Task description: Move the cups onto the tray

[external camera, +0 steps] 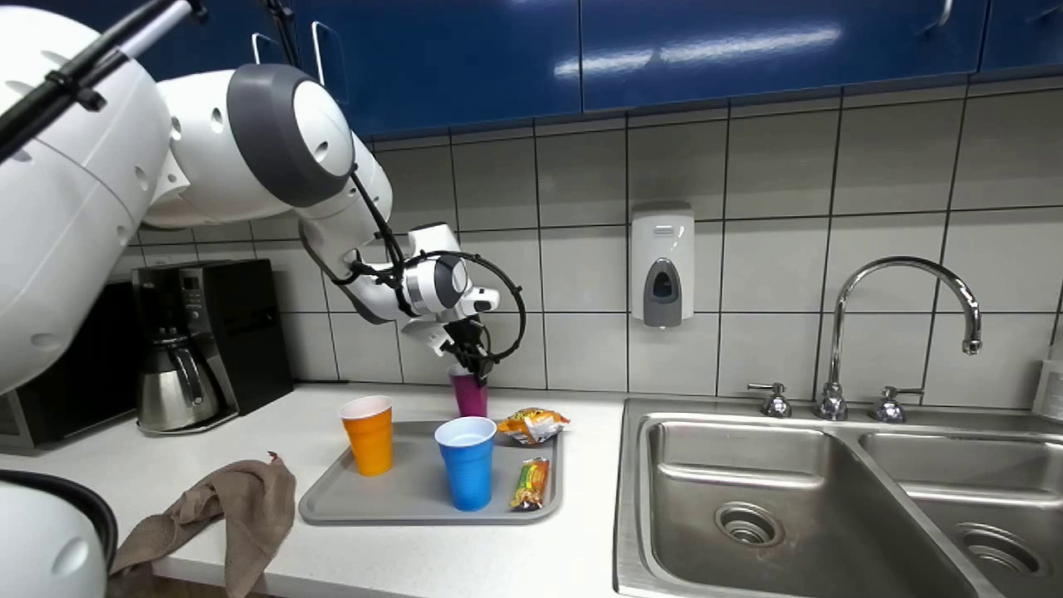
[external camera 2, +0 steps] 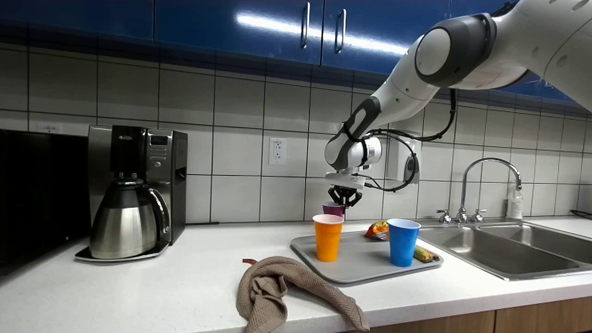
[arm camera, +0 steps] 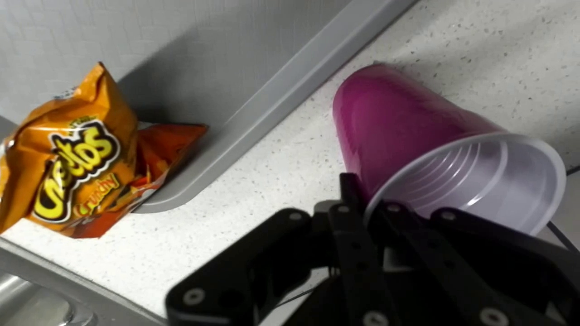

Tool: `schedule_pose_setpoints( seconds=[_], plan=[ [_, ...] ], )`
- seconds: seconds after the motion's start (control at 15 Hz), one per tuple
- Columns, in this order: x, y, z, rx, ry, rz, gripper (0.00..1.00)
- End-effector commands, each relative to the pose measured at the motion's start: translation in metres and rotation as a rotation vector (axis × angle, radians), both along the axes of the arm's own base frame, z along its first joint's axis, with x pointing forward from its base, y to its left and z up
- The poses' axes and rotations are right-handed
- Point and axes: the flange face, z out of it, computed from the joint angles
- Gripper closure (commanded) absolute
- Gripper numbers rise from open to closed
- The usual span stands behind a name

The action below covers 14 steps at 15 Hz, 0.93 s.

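Black jointed hand (arm camera: 368, 201) clamped on rim of upright purple plastic cup (arm camera: 398, 122); flat grey rectangular tray (external camera: 409, 477) just in front.

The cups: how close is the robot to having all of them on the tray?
Already done, it seems: the orange cup and the blue cup stand upright on the tray.
In hand: the jaws are closed on the purple cup at its rim; the wrist view shows it off the tray, beside the edge.
Left: probably just bringing that cup onto the tray and letting go.
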Motion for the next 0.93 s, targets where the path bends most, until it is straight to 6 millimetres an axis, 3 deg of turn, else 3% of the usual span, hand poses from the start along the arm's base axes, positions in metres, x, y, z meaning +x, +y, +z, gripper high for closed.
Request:
schedule_pose_setpoints(
  seconds=[0.0,0.47,0.87],
  plan=[
    [0.000,0.007,0.001,0.000,-0.006,0.003,0.99],
    [-0.008,0.020,0.019,0.006,-0.029,0.050,0.99],
    [-0.017,0.019,0.035,0.009,-0.058,0.068,0.99]
  ],
)
